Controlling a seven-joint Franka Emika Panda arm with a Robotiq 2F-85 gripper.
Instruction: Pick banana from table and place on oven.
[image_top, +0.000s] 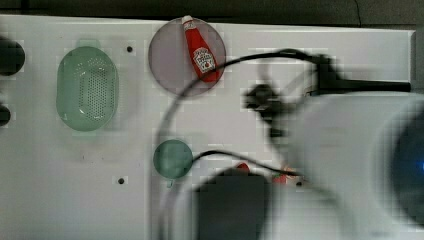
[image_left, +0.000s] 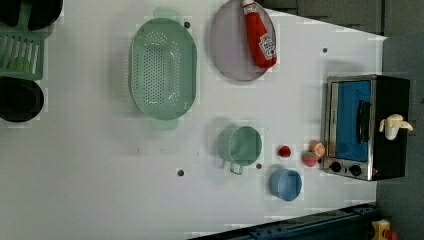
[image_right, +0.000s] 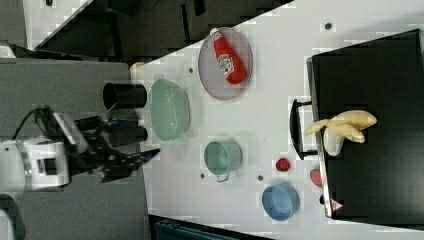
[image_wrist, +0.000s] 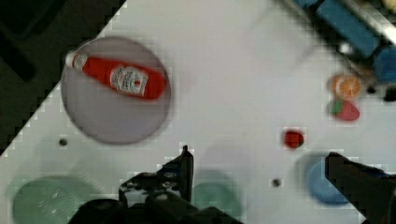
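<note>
The pale yellow banana (image_right: 345, 127) lies on the black top of the oven (image_right: 380, 75), close to the edge above the door handle. The left view shows the banana (image_left: 395, 125) on the same oven (image_left: 350, 125), which has a bluish glass door and black knobs. My gripper (image_wrist: 261, 163) is open with nothing between its fingers, high above the white table (image_wrist: 233, 70). In the right view the gripper (image_right: 145, 156) hangs at the table's far left edge, well away from the oven and the banana.
A grey plate (image_left: 227, 50) carries a ketchup bottle (image_left: 260, 32). A green colander (image_left: 162, 67), a green cup (image_left: 242, 145) and a blue bowl (image_left: 286, 184) stand on the table. A red strawberry (image_left: 284, 151), another strawberry (image_left: 309, 158) and an orange slice (image_left: 318, 148) lie near the oven door.
</note>
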